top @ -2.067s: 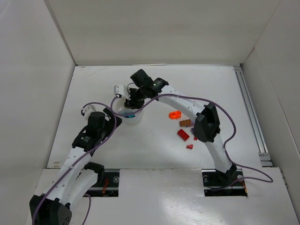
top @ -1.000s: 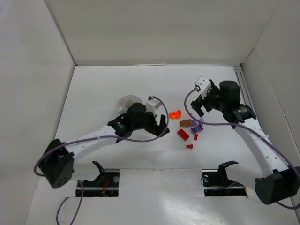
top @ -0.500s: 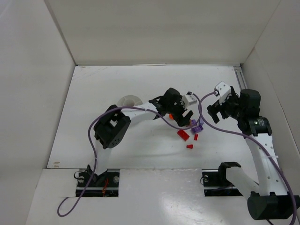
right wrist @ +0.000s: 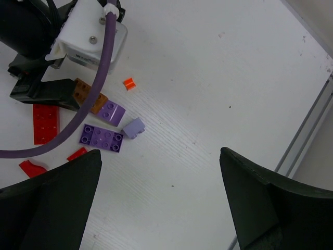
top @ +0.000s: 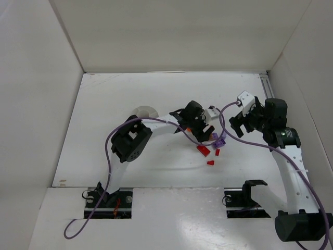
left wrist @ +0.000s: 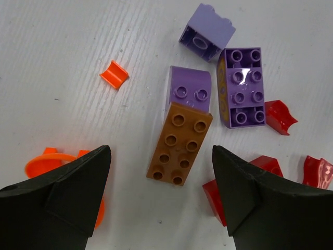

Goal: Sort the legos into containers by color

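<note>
My left gripper (left wrist: 162,152) is open and empty, low over the brick pile, its fingers either side of a brown brick (left wrist: 180,143). An orange ring (left wrist: 49,162) lies by its left finger, with a small orange piece (left wrist: 114,74) farther off. Purple bricks (left wrist: 241,87) and red pieces (left wrist: 280,117) lie around the brown brick. In the top view the left gripper (top: 201,129) is right of the white dish (top: 141,110). My right gripper (top: 235,124) is open and empty, raised to the right of the pile (right wrist: 101,138). No teal brick shows.
White walls enclose the table on three sides. A metal rail (top: 276,120) runs along the right edge. Purple cables loop over both arms (top: 156,121). A flat red brick (top: 203,150) and small red bits (top: 210,163) lie nearest the front.
The left arm swung from beside the dish to the brick pile and settled over the brown brick. The right arm left the dish and drew back to the right of the pile.
</note>
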Controlling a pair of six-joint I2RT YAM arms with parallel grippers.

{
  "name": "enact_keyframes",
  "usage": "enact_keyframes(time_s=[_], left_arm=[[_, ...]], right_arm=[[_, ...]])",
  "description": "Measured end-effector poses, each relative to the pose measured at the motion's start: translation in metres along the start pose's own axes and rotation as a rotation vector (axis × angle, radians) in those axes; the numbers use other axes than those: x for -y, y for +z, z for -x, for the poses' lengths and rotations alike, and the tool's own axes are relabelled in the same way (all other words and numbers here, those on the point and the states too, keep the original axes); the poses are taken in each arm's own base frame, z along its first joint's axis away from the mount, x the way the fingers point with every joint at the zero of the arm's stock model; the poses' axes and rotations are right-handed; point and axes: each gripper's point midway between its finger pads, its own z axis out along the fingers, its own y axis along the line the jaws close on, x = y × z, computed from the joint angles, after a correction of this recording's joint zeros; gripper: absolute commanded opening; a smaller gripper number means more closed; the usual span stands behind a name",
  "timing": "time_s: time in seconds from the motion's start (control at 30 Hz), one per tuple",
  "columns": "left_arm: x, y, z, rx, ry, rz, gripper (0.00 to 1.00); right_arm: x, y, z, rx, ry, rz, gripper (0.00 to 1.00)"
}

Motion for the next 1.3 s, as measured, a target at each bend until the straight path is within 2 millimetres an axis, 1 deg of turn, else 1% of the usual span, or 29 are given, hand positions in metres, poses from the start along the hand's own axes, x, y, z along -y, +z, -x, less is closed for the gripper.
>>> enact_keyframes(time_s=[0.1, 0.2, 0.23, 0.37, 0.53, 0.6, 0.67, 0.83, 0.87, 0.97, 1.1, 1.2, 1.3], left_arm=[[-0.002, 0.007, -0.012, -0.027, -0.008, 0.008, 0.72], [-0.001, 0.011, -0.015, -0.037, 0.000, 0.018, 0.70], [0.000, 0.011, -0.014, -0.038, 0.004, 0.022, 0.63], [0.004, 0.015, -0.014, -0.044, 0.022, 0.054, 0.49], [0.008, 0.018, -0.011, -0.038, 0.032, 0.067, 0.38], [0.005, 0.018, -0.011, -0.034, 0.032, 0.079, 0.37], [0.005, 0.016, -0.012, -0.026, 0.035, 0.086, 0.30], [0.007, 0.002, -0.017, -0.029, 0.033, 0.102, 0.28], [0.008, -0.001, -0.015, -0.023, 0.034, 0.102, 0.27], [0.008, -0.012, -0.008, 0.001, 0.039, 0.110, 0.27], [0.007, -0.037, 0.002, 0.047, 0.040, 0.126, 0.27], [0.006, -0.060, 0.009, 0.090, 0.040, 0.147, 0.27], [0.007, -0.085, 0.018, 0.153, 0.051, 0.170, 0.28]], right_arm=[[0.000, 0.001, -0.001, -0.005, 0.002, 0.002, 1.00], [0.000, 0.000, -0.001, -0.006, -0.002, 0.000, 1.00], [0.000, 0.000, -0.001, -0.007, -0.002, 0.000, 1.00], [0.001, 0.000, -0.002, -0.010, -0.006, -0.004, 1.00], [0.001, -0.002, -0.004, -0.022, -0.006, -0.008, 1.00], [0.001, -0.003, -0.005, -0.024, -0.006, -0.012, 1.00], [0.002, -0.003, -0.005, -0.027, -0.006, -0.017, 1.00], [0.002, -0.003, -0.006, -0.030, -0.006, -0.019, 1.00], [0.002, -0.003, -0.006, -0.030, -0.006, -0.019, 1.00], [0.002, -0.003, -0.005, -0.028, -0.006, -0.015, 1.00], [-0.002, -0.001, -0.004, -0.021, -0.001, 0.006, 1.00], [-0.013, 0.008, -0.003, -0.005, 0.031, 0.083, 1.00], [-0.032, 0.026, 0.005, 0.045, 0.101, 0.221, 0.95]])
